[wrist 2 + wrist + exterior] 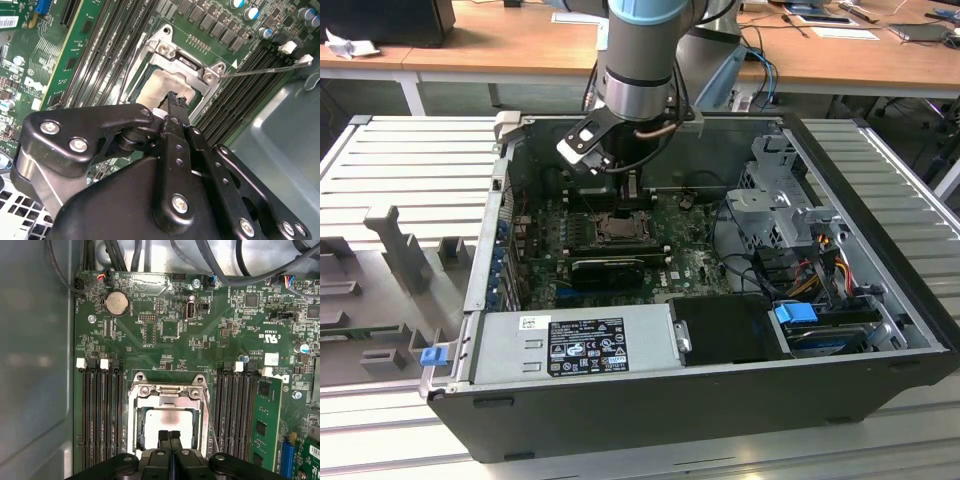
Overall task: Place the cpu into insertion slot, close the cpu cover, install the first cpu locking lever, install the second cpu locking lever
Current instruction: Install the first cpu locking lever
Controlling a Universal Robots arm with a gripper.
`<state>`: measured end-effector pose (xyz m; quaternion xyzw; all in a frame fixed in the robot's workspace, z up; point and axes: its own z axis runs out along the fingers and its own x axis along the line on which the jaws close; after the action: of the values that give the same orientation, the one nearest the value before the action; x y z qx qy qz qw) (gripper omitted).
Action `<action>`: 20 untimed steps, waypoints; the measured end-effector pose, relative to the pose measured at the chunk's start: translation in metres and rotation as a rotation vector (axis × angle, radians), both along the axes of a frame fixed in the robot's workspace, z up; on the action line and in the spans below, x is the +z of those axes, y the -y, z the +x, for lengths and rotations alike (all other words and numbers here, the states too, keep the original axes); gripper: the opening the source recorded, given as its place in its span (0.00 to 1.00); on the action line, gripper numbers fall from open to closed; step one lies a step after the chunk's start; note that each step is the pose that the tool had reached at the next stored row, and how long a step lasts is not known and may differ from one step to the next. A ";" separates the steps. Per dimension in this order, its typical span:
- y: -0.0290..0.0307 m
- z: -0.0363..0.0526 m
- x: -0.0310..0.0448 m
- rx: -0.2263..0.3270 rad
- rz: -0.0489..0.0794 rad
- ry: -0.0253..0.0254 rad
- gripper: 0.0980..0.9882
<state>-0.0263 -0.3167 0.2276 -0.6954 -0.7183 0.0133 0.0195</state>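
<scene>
Evidently small silver-grey square cpu seated in black-framed insertion slot, toward far side of case. Grey metal windowed cpu cover lies over it. Black hand pinched closed, empty, just above chip. Chip judged light, stiff, fragile: grip edges only.

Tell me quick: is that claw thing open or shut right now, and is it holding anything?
Gripper: shut, fingertips together, nothing visible between them, tips over the cpu.

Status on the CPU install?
Gripper shut, tips over the cpu. Cpu seated, cover down. One lever swung out, not latched.
</scene>
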 end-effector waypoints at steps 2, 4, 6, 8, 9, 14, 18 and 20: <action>0.0000 -0.0010 0.0000 0.002 0.001 0.0000 0.01; 0.0001 -0.0010 0.0007 0.005 0.001 0.0000 0.01; 0.0000 -0.0010 0.0009 0.005 0.000 -0.0001 0.01; 0.0000 -0.0010 0.0033 0.005 0.000 0.0000 0.01; 0.0000 -0.0010 0.0040 0.005 0.000 0.0000 0.01; 0.0000 -0.0010 0.0097 0.005 0.000 0.0000 0.01; 0.0000 -0.0011 0.0168 0.005 -0.001 0.0002 0.01; 0.0000 -0.0011 0.0207 0.005 -0.001 0.0002 0.01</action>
<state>-0.0274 -0.3167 0.2483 -0.6937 -0.7199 0.0136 0.0190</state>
